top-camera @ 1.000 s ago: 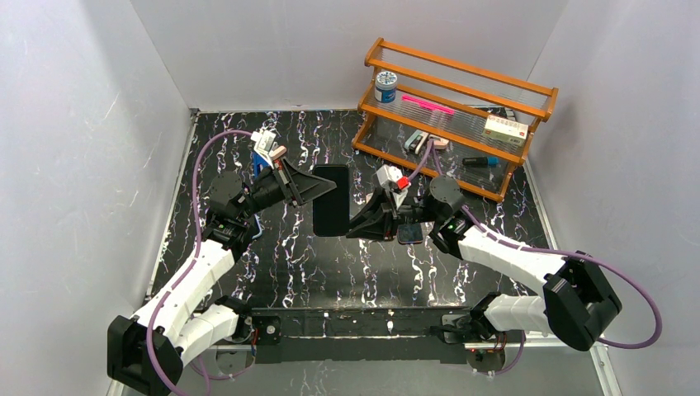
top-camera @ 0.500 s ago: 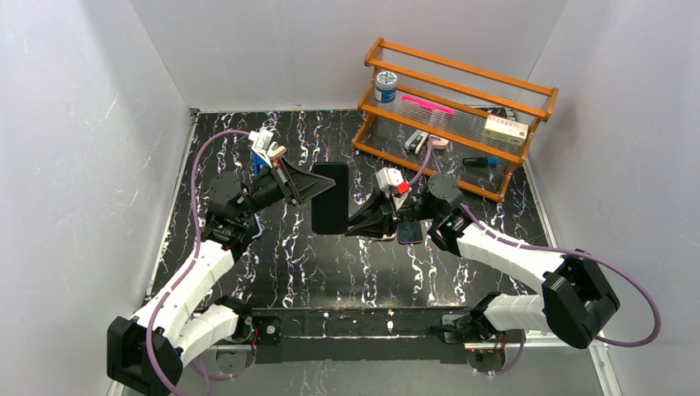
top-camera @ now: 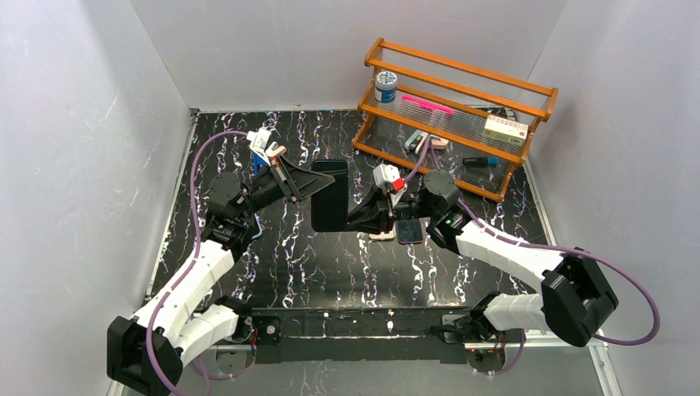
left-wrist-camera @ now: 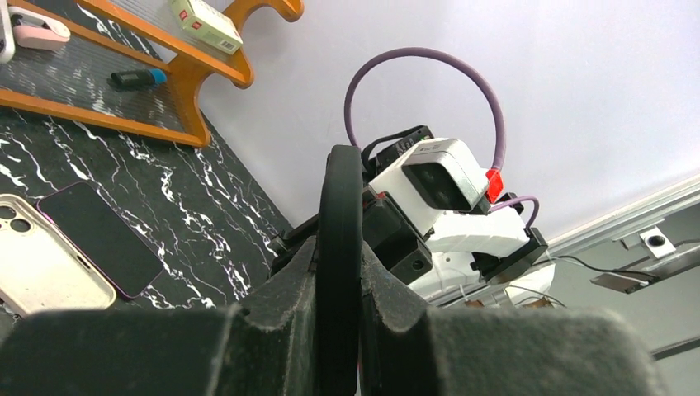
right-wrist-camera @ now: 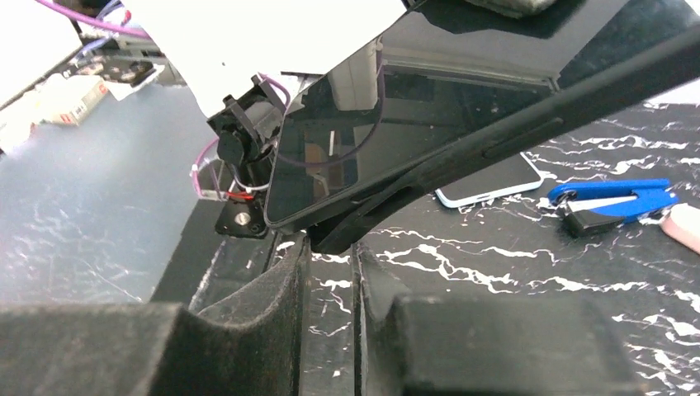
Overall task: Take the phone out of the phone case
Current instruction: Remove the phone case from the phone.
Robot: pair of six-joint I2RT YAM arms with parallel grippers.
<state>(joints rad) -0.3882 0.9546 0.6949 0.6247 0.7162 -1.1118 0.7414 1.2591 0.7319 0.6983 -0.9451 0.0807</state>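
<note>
The black phone (top-camera: 330, 196) in its black phone case is held upright above the table's middle. My left gripper (top-camera: 309, 186) is shut on its left edge. In the left wrist view the case (left-wrist-camera: 340, 214) is edge-on between my left gripper's (left-wrist-camera: 340, 272) pads. My right gripper (top-camera: 351, 223) meets the lower right corner. In the right wrist view the glossy phone screen (right-wrist-camera: 371, 140) lifts away from the case rim (right-wrist-camera: 512, 124). The case's corner sits pinched at the tips of my right gripper (right-wrist-camera: 330, 247).
A wooden rack (top-camera: 458, 107) with small items stands at the back right. A second phone (top-camera: 410, 232) and a cream case (left-wrist-camera: 41, 272) lie on the table under the right arm. A blue stapler (right-wrist-camera: 615, 202) and a white phone (right-wrist-camera: 487, 183) lie at the left.
My right gripper has barely moved at the case's corner. The phone and left gripper have barely moved.
</note>
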